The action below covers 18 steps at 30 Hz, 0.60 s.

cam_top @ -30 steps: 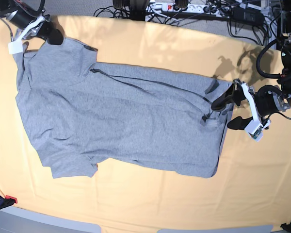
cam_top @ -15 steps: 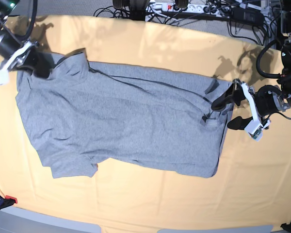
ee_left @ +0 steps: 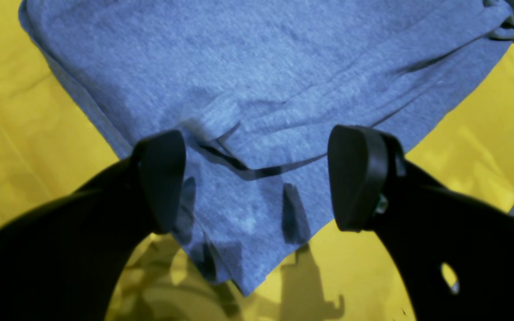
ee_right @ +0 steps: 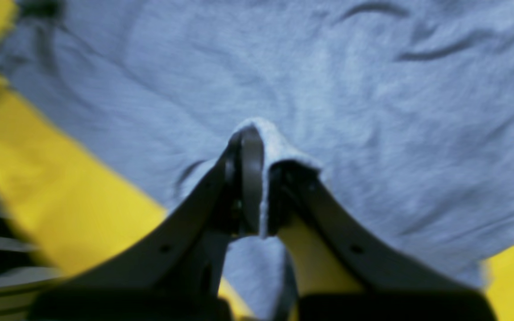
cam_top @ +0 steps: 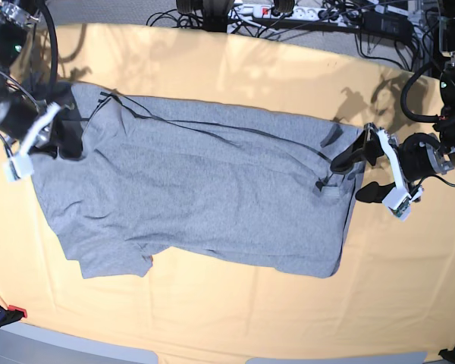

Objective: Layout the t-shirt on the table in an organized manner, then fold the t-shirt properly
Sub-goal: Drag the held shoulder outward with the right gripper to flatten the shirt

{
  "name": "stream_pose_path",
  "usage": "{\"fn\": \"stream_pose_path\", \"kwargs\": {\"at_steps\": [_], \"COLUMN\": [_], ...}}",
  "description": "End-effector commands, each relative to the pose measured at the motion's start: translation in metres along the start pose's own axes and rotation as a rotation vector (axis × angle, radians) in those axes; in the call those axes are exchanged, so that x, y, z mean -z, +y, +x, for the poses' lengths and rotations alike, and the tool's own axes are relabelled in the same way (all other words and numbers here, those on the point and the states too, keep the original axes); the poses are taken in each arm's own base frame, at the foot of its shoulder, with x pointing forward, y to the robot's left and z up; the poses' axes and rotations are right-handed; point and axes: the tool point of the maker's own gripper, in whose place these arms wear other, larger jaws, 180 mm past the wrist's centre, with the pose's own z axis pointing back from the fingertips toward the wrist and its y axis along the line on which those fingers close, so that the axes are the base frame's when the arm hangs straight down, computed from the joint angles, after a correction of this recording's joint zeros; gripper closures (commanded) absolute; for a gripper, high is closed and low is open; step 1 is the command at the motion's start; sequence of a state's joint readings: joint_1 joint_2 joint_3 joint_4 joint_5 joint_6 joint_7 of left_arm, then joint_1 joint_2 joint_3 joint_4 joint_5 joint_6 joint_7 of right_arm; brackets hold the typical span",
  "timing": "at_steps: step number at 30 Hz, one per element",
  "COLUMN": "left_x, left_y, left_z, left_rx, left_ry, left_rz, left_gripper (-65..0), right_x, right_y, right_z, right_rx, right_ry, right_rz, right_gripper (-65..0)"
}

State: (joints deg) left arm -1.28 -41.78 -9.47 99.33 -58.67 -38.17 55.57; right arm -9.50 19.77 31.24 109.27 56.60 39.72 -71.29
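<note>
on the big flat table draped in creased pale yellow-orange cloth the heather-grey short-sleeved cotton t-shirt lies spread w/ its plain side up, no lettering showing, long axis running across the base view.

right gripper, at the shirt's edge on the base view's left: jaws pinched together on a fold of the grey cloth. right wrist view shows it best – the two dark fingers sit almost touching, w/ a thin ridge of the t-shirt clamped between them and peaking up over the tips. fabric round the pinch is pulled into soft wrinkles.

left gripper, at the shirt's opposite end on the base view's right: jaws spread wide, holding nothing. left wrist view has the two black rounded pads well apart, w/ the t-shirt corner lying flat on the table below the gap; can't tell if the pads touch the cloth.

view differences: base view alone gives the whole outline – one sleeve sticking out at the near-left, a small turned-up flap near the left gripper, cables beyond the far table edge. left wrist cam alone shows the dark hem line crossing under the gap, plus the finger shadows on the cloth. right wrist cam is blurred, but only it shows the pinched fold itself.
</note>
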Motion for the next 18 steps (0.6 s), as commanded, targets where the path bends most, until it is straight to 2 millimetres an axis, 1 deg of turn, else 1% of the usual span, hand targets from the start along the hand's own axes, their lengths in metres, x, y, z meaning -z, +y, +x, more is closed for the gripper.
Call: {"fn": "stream_pose_path", "kwargs": {"at_steps": [1,4,6,9,12,15,18], "left_x": [-0.007,-0.007,-0.007,-0.007,-0.007,-0.007,-0.007], "left_y": [0.003,0.003,0.003,0.003,0.004,0.004,0.004], "left_z": [0.014,0.011,0.011,0.011,0.01,0.011,0.012], "left_rx": [0.024,0.024,0.024,0.024,0.026,0.026,0.026], "left_ry": [-0.034,-0.015,-0.016,-0.016,-0.013,-0.014,-0.021], "left_rz": [0.006,0.006,0.007,0.007,0.009,0.009,0.009], "left_gripper": [-49.6,-49.6,-49.6,-49.6,-49.6,-49.6,-49.6], "right_x": [-0.002,0.01,0.018,0.029,0.036,0.044,0.052], "right_y": [-0.005,-0.006,-0.008,-0.017,-0.035,-0.057,-0.072], "right_z": [0.018,0.028,0.031,0.031,0.032,0.03,0.028], "right_rx": [-0.054,-0.107,-0.13,-0.133,-0.107,-0.035,0.022], "right_ry": [-0.048,-0.062,-0.048,-0.023,-0.029,-0.03,-0.019], "right_rz": [-0.025,-0.053,-0.062,-0.081,-0.116,-0.172,-0.196], "right_gripper": [0.0,0.0,0.0,0.0,0.0,0.0,0.0]}}
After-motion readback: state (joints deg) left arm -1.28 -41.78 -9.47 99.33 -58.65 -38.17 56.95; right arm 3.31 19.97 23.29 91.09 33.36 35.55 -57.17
